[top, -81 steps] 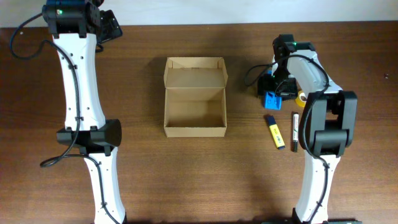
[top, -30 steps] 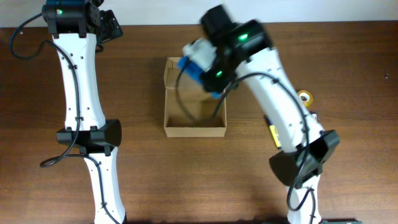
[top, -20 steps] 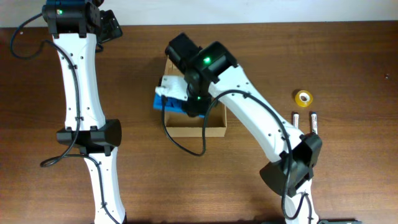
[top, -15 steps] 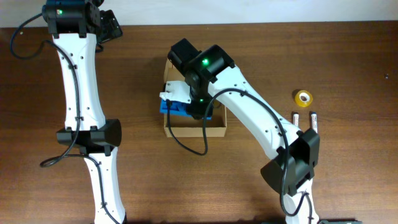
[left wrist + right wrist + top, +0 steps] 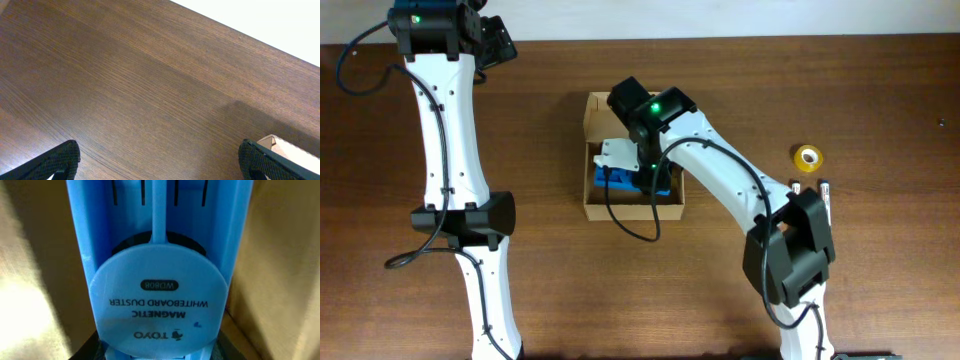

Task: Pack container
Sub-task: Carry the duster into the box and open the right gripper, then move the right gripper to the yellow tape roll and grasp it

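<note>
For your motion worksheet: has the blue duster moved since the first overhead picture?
Yes. The duster moved away from the tape roll and into the cardboard box.

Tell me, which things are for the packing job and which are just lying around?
For the job:
- cardboard box
- blue whiteboard duster, held down inside the box by the right tool

Just lying about:
- yellow tape roll
- two pens near it, untouched
- left tool, open and holding nothing
</note>
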